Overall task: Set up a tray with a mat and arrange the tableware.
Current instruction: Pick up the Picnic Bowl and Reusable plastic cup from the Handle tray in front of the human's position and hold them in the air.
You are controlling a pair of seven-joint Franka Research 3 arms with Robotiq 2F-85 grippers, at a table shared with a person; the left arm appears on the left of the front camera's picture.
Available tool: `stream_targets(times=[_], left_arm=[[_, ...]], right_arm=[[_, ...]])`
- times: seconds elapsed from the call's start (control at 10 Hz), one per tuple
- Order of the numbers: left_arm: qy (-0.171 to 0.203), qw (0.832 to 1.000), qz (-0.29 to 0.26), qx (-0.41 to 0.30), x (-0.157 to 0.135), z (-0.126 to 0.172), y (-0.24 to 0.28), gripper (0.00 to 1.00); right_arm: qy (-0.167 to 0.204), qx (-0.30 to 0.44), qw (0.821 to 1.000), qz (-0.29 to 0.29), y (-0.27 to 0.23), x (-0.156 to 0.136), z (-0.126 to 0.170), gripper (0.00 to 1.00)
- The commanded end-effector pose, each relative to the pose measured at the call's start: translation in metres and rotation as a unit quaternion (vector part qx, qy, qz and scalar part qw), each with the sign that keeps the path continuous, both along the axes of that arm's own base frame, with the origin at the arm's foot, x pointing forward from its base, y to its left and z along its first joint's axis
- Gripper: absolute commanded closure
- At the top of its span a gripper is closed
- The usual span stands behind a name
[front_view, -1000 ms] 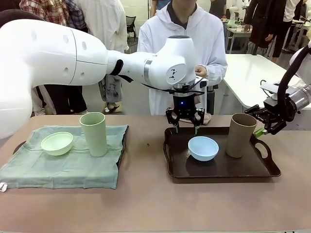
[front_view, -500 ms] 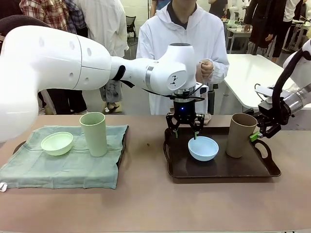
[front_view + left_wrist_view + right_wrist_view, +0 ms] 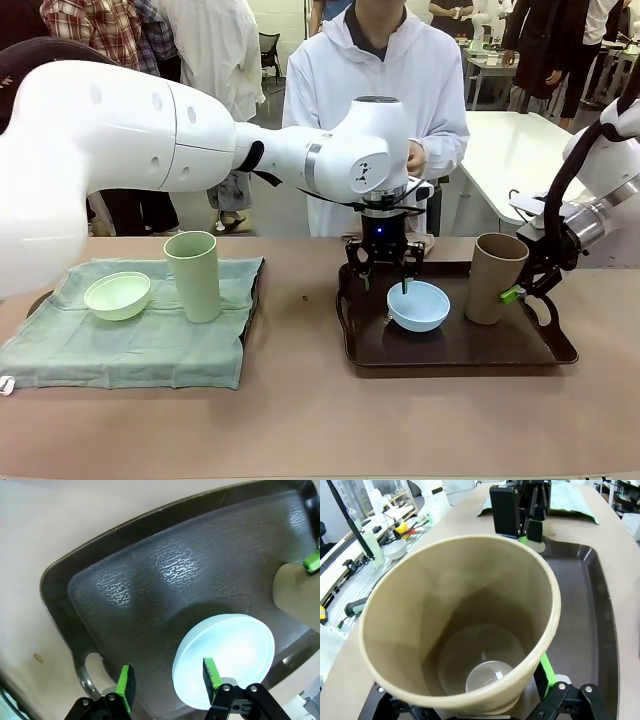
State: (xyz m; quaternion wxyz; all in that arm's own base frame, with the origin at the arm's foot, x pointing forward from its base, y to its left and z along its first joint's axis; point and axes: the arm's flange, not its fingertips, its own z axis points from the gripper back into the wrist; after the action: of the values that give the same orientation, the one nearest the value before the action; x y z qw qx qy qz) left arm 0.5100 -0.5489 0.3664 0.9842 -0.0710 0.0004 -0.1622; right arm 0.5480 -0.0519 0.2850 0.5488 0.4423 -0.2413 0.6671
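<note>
Nearest on the left: a green cloth mat point(image 3: 130, 350) spread over a tray point(image 3: 38, 300), dark rim just peeking out at the left edge. Carries the pale green bowl point(image 3: 117, 295) and, just beside it, the tall pale green cup point(image 3: 193, 276), upright. Looks like the finished half of the job, cloth under and tableware on top. Across the middle to the right: a second dark tray point(image 3: 450, 352), bare, no cloth under the light blue bowl point(image 3: 418, 305) or the tall tan-brown cup point(image 3: 495, 278), both standing directly on the textured floor. Probably the reason for both arms being here — likely lifting the pieces off to make room for a mat, though hard to be sure. Over the bowl's left rim, the left gripper point(image 3: 384, 272), pointing straight down with jaws spread: one green pad point(image 3: 210, 672) above the bowl's inside, the other pad point(image 3: 126, 685) outside over the tray floor. Straddles the rim, not pinching it yet. Suits a shallow thin-walled bowl, a rim pinch rather than a grasp around the whole. At the cup, the right gripper point(image 3: 515, 288), reaching in low from the side, jaws at full spread to either side of the wall — pad contact impossible to tell, cup standing on the tray. Farthest, a person in a white top, a hand point(image 3: 413, 157) held at the chest, clear of the table.
</note>
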Motion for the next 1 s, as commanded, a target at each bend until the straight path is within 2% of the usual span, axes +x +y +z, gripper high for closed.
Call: stream_targets(times=[0.0, 0.3, 0.4, 0.5, 0.6, 0.7, 0.8, 0.9], left_arm=[[-0.016, 1.000, 0.019, 0.014, 0.008, 0.000, -0.011, 0.28], [-0.003, 1.000, 0.019, 0.018, 0.006, -0.006, -0.014, 0.28], [-0.004, 1.000, 0.018, 0.019, 0.007, -0.008, -0.014, 0.83], [-0.003, 1.000, 0.018, 0.021, 0.006, -0.010, -0.015, 0.83], [-0.001, 1.000, 0.018, 0.023, 0.005, -0.011, -0.015, 1.00], [0.000, 0.999, 0.020, 0.025, 0.005, -0.010, -0.015, 0.88], [0.001, 0.999, 0.022, 0.026, 0.004, -0.009, -0.015, 1.00], [0.003, 0.999, 0.024, 0.028, 0.005, -0.009, -0.014, 1.00]], right_arm=[[0.002, -0.011, 1.000, -0.023, 0.010, 0.007, 0.003, 0.00], [-0.001, -0.025, 0.999, -0.032, 0.013, 0.008, 0.004, 0.00], [-0.001, -0.024, 0.999, -0.031, 0.012, 0.008, 0.004, 0.41], [0.001, -0.030, 0.999, -0.031, 0.012, 0.009, 0.004, 0.59], [0.005, -0.032, 0.999, -0.036, 0.010, 0.009, 0.004, 0.99], [0.008, -0.031, 0.999, -0.038, 0.008, 0.009, 0.004, 1.00], [0.014, -0.030, 0.999, -0.041, 0.007, 0.010, 0.004, 1.00], [0.016, -0.027, 0.999, -0.040, 0.006, 0.010, 0.003, 1.00]])
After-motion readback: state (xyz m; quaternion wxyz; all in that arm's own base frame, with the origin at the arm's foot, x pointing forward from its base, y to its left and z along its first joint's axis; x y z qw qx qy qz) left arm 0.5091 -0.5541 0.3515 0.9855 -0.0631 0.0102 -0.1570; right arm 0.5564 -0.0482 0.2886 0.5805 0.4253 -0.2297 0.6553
